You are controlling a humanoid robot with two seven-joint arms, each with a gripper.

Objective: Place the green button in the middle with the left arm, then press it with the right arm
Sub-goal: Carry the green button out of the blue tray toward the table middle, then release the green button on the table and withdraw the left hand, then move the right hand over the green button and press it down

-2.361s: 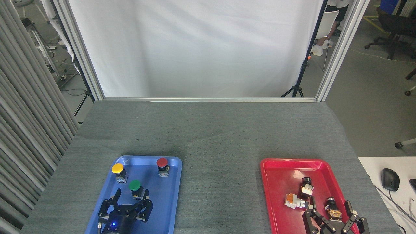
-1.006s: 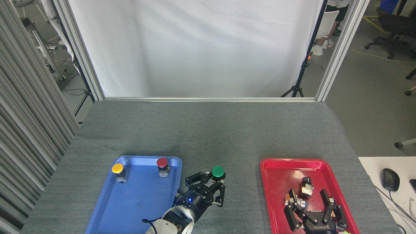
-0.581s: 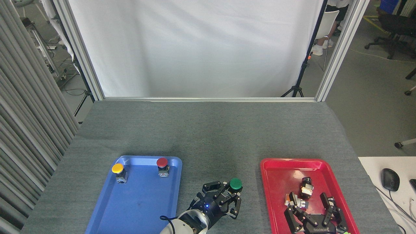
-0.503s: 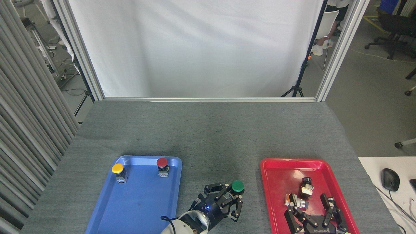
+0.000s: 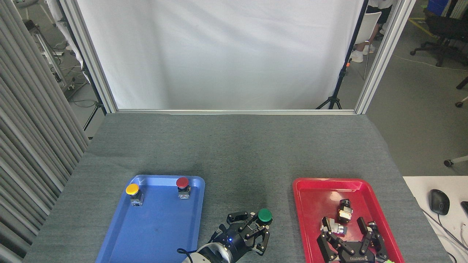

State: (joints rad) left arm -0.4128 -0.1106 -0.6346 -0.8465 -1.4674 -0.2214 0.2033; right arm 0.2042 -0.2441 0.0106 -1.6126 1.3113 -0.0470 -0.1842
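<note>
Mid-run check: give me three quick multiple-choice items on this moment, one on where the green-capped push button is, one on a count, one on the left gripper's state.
1. Where is the green-capped push button?
A. on the blue plastic tray
B. over the bare grey cloth between the trays
C. on the red plastic tray

2. How many capped buttons stand on the blue plastic tray?
A. one
B. two
C. three

3. The black multi-fingered left gripper is:
A. shut on the green button
B. open above the red-capped button
C. out of view

Key: 1 B, it sits over the grey cloth between both trays. 2 B, only the yellow-capped button and the red-capped button stand there. 3 A, its fingers close round the button's body.
</note>
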